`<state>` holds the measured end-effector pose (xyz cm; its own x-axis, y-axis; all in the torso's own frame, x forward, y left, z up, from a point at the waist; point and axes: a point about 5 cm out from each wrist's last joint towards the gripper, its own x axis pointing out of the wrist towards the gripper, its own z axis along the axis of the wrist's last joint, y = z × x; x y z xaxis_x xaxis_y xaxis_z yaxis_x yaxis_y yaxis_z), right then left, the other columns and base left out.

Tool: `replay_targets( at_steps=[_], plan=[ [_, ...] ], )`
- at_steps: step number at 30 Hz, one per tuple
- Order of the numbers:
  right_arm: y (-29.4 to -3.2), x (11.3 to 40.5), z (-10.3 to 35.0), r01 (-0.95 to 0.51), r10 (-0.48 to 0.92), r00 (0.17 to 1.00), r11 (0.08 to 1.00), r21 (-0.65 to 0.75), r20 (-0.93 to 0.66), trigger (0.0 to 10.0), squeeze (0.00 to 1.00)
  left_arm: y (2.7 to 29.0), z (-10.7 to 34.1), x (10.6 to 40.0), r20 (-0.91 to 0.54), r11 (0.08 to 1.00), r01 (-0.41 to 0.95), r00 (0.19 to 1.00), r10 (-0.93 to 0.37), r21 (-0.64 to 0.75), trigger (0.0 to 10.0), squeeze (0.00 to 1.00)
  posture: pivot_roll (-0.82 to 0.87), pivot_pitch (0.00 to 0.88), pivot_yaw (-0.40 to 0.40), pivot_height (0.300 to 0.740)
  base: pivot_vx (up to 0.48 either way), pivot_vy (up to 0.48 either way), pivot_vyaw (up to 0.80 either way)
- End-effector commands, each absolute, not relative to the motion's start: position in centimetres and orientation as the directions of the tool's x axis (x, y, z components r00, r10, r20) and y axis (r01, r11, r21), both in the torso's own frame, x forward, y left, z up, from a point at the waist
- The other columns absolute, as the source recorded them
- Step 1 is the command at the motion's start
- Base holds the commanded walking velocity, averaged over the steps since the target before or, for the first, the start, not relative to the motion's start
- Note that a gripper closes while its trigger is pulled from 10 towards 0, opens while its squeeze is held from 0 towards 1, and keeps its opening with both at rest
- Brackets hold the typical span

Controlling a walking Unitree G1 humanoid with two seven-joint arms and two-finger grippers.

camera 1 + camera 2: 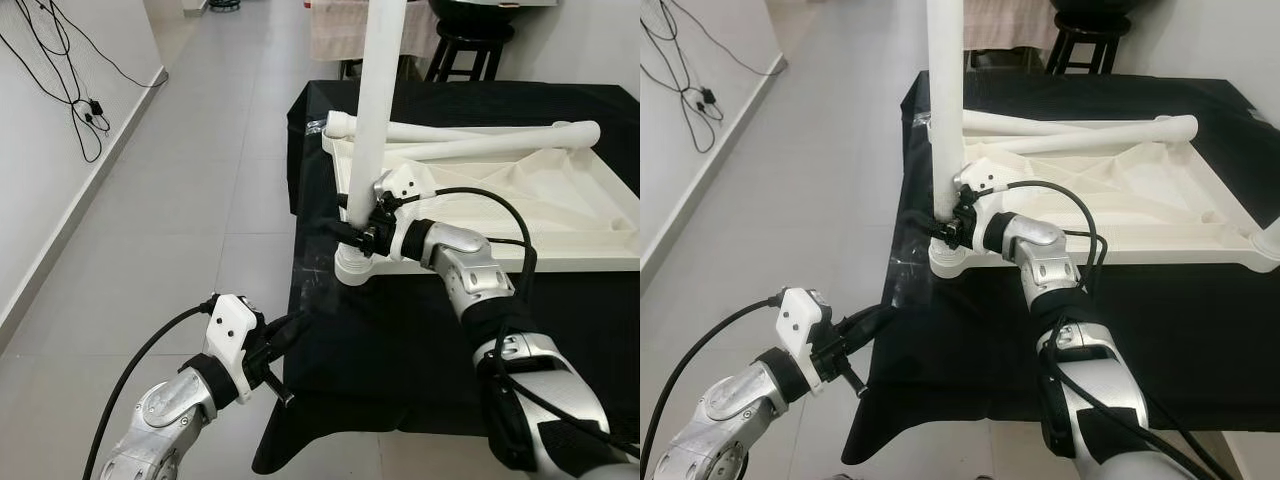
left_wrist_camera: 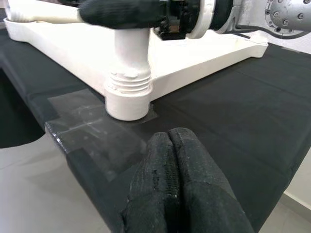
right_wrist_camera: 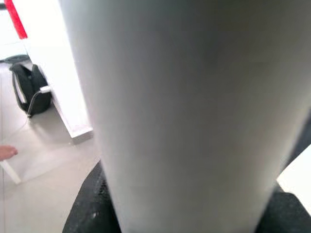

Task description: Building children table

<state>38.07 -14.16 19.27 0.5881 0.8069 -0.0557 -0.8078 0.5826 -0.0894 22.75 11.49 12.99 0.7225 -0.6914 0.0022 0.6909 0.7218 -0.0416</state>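
Holding the leg [image 1: 378,95] upright in the near-left corner socket [image 1: 356,264] of the tabletop [image 1: 560,215], which lies upside down on the black surface [image 1: 400,330].

- Right hand [image 1: 362,226]: clamped around the leg low down, just above the socket. In the right wrist view the leg is pinched between the black fingers [image 3: 85,213].
- Left hand [image 1: 285,338]: fingers pressed together, gripping nothing, hovering just off the near-left edge of the surface, apart from the tabletop. Its wrist view looks straight at the threaded collar [image 2: 127,80] where leg meets socket.
- Spare legs [image 1: 470,135]: two lying across the far side of the tabletop, not yet fitted.
- Stage, as I judge it: first leg seated or being screwed in; I cannot tell how far the thread has gone.

Risks from here:
- The tabletop is not braced by my left hand, so twisting the leg could turn or slide the whole piece on the cloth.
- The socket corner sits close to the surface's left edge; a push leftward could carry it over.
- The leg is tall and gripped low, so a tilt while turning could cross-thread the collar.
- Letting go before the thread bites could let the leg topple.
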Motion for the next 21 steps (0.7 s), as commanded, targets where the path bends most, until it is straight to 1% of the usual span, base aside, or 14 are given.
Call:
replay_targets(
  at_steps=[1,3,4,7,9,10,12,13,14,15,16,17,18,21],
  plan=[
    [-14.1,38.0,19.3,-0.826,0.826,0.562,0.558,-0.081,-0.041,0.0,0.0,11.4,12.6,22.6,-0.007,0.725,0.687,0.726,-0.688,-0.05,10.0,0.0,0.05,0.092,-0.026,0.74,0.0,0.0,0.0],
    [-14.9,37.9,19.1,-0.823,0.823,0.566,0.563,-0.079,-0.036,0.0,0.0,11.5,12.5,22.5,-0.008,0.724,0.687,0.725,-0.689,-0.053,10.0,0.0,0.04,0.09,-0.023,0.74,0.0,0.0,0.0],
    [-14.9,37.9,19.1,-0.823,0.823,0.566,0.563,-0.079,-0.036,0.0,0.0,11.5,12.5,22.5,-0.008,0.724,0.687,0.725,-0.689,-0.053,10.0,0.0,0.04,0.09,-0.023,0.74,0.0,0.0,0.0],
    [-15.8,37.5,18.4,-0.804,0.804,0.592,0.586,-0.101,-0.048,0.0,0.0,11.5,12.5,22.5,-0.01,0.722,0.69,0.723,-0.691,-0.055,10.0,0.0,0.04,0.087,-0.024,0.74,0.0,0.0,0.0],
    [-16.2,37.2,17.2,-0.754,0.752,0.655,0.644,-0.127,-0.075,0.0,0.0,11.5,12.4,22.4,-0.012,0.721,0.691,0.721,-0.693,-0.056,10.0,0.0,0.03,0.081,-0.033,0.74,0.0,0.0,0.0],
    [-15.9,36.9,15.9,-0.675,0.667,0.738,0.725,-0.136,-0.108,0.0,0.0,11.6,12.4,22.4,-0.013,0.721,0.691,0.721,-0.692,-0.057,10.0,0.0,0.03,0.082,-0.034,0.74,0.0,0.0,0.0],
    [-15.9,36.9,15.9,-0.675,0.667,0.738,0.725,-0.136,-0.108,0.0,0.0,11.6,12.4,22.4,-0.013,0.721,0.691,0.721,-0.692,-0.057,10.0,0.0,0.03,0.082,-0.034,0.74,0.0,0.0,0.0],
    [-15.6,36.6,15.1,-0.613,0.6,0.79,0.776,-0.146,-0.128,0.0,0.0,11.7,12.3,22.4,-0.013,0.721,0.691,0.722,-0.692,-0.058,10.0,0.0,0.03,0.083,-0.034,0.74,0.0,0.0,0.0],
    [-15.6,36.6,15.1,-0.613,0.6,0.79,0.776,-0.146,-0.128,0.0,0.0,11.7,12.3,22.4,-0.013,0.721,0.691,0.722,-0.692,-0.058,10.0,0.0,0.03,0.083,-0.034,0.74,0.0,0.0,0.0],
    [-14.8,35.4,13.6,-0.376,0.366,0.923,0.924,-0.069,-0.119,0.0,0.0,11.8,12.4,22.4,-0.013,0.722,0.69,0.722,-0.691,-0.058,10.0,0.0,0.02,0.086,-0.025,0.74,0.0,0.0,0.0],
    [-14.8,35.4,13.6,-0.376,0.366,0.923,0.924,-0.069,-0.119,0.0,0.0,11.8,12.4,22.4,-0.013,0.722,0.69,0.722,-0.691,-0.058,10.0,0.0,0.02,0.086,-0.025,0.74,0.0,0.0,0.0],
    [-13.6,33.7,13.2,-0.253,0.246,0.963,0.966,-0.051,-0.115,0.0,0.0,11.9,12.3,22.5,-0.016,0.723,0.689,0.724,-0.69,-0.055,10.0,0.0,0.02,0.079,-0.015,0.74,0.0,0.0,0.0],
    [-13.3,32.8,13.5,-0.197,0.192,0.976,0.98,-0.042,-0.1,0.0,0.0,12.0,12.3,22.6,-0.017,0.723,0.688,0.724,-0.69,-0.057,10.0,0.0,0.0,0.069,-0.002,0.74,0.0,0.0,0.0],
    [-13.3,32.7,13.5,-0.174,0.17,0.98,0.984,-0.029,-0.102,0.0,0.0,12.0,12.2,22.7,-0.018,0.719,0.692,0.719,-0.694,-0.058,10.0,0.0,0.01,0.066,-0.013,0.74,0.0,0.0,0.0]
  ],
)
